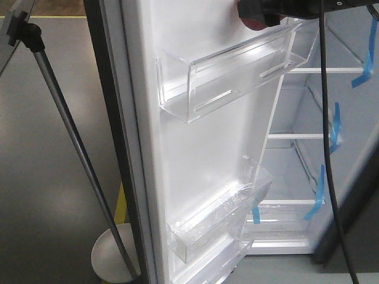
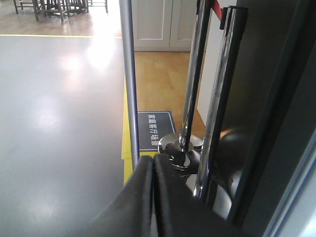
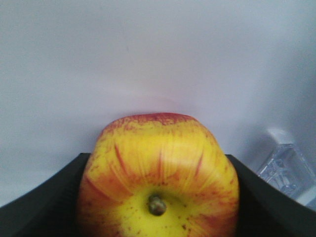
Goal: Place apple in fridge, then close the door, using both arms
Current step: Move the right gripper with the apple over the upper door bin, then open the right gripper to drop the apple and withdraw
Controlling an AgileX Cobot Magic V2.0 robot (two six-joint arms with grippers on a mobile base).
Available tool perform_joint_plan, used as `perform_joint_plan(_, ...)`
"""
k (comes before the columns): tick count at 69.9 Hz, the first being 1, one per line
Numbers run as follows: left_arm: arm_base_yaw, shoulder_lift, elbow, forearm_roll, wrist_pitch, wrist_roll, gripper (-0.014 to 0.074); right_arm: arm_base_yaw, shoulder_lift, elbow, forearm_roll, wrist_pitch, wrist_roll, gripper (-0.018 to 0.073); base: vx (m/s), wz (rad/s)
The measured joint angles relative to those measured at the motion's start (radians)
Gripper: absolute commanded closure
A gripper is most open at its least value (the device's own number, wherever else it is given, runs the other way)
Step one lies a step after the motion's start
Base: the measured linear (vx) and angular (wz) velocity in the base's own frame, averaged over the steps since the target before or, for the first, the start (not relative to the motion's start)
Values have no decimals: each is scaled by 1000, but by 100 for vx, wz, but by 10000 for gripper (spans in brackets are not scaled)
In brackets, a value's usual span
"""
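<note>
The apple, red with a yellow patch round its stem, fills the right wrist view between two black fingers. My right gripper is shut on it, facing a white fridge wall. In the front view the apple shows as a red patch at the top edge under the right gripper, just above the upper clear bin of the open door. My left gripper is shut on nothing, low beside the door's dark outer face.
A slanted silver pole on a round white base stands left of the door. A black cable hangs before the fridge shelves, which carry blue tape. A chrome post and its base stand near the left gripper.
</note>
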Motion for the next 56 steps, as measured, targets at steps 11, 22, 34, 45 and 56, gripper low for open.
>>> perform_joint_plan(11,0,0,0,0,0,0,603,0,9,0,0,-7,1,-54,0,0)
perform_joint_plan(22,0,0,0,0,0,0,603,0,8,0,0,-12,8,-128,0,0)
perform_joint_plan(34,0,0,0,0,0,0,603,0,2,0,0,0,19,-122,0,0)
perform_joint_plan(45,0,0,0,0,0,0,603,0,-44,0,0,58,42,-101,0,0)
perform_joint_plan(56,0,0,0,0,0,0,603,0,-149,16,-22,105,80,-90,0,0)
